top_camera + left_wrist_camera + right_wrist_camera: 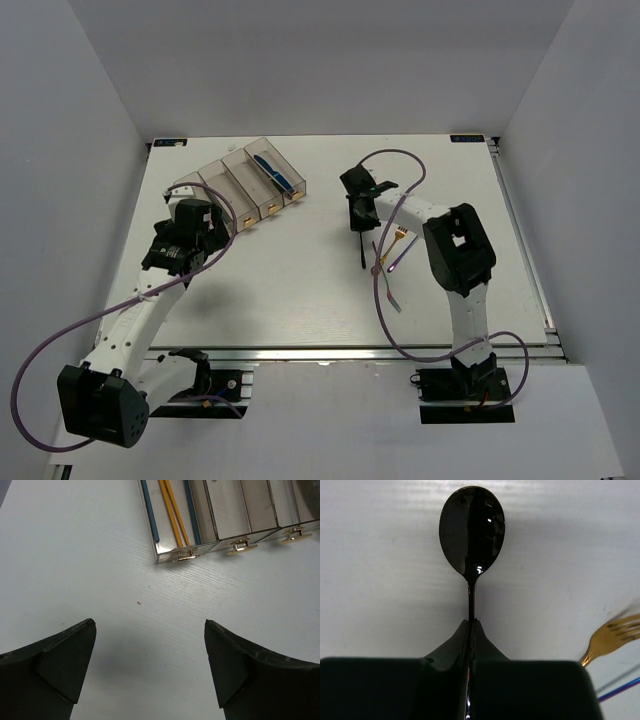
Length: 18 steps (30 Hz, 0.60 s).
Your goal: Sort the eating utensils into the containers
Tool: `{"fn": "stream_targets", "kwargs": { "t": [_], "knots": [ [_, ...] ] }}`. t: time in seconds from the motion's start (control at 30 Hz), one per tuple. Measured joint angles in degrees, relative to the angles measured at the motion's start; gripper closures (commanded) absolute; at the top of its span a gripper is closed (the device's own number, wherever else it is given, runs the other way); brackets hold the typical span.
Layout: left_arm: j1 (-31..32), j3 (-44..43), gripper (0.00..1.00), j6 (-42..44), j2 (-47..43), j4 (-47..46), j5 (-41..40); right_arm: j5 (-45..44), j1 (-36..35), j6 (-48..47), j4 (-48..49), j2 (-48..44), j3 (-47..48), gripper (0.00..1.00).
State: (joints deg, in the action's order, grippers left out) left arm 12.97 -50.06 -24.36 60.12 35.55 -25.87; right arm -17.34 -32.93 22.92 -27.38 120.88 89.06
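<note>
The glossy black spoon [471, 530] was pinched at its thin neck by the fully closed right gripper [471, 626], low over the white table [380, 580]. It was judged light, stiff and slippery, so twisting in the grip was feared. The left gripper [150, 645] was seen wide open and empty near the clear plastic bins [227, 510].

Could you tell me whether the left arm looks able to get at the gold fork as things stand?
Probably not easily: the gold fork lies beside the right arm, and the right tool is shut on the black spoon close by, while the left tool hangs open by the bins.
</note>
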Motion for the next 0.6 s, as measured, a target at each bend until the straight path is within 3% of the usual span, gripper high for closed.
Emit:
{"fn": "stream_targets", "kwargs": {
  "t": [0.23,0.4,0.6],
  "knots": [
    [0.0,0.0,0.02,-0.1,-2.6,0.0,-0.6,4.7,-1.8,-0.2,0.7,-8.6,-3.6,1.0],
    [0.0,0.0,0.02,-0.5,-5.9,-0.1,-2.6,10.6,-4.0,-2.1,7.1,-12.4,-2.1,1.0],
    [0.0,0.0,0.02,-0.7,-7.2,-0.2,-4.0,21.0,-4.7,-6.0,10.9,-1.6,15.7,1.0]
  ]
}}
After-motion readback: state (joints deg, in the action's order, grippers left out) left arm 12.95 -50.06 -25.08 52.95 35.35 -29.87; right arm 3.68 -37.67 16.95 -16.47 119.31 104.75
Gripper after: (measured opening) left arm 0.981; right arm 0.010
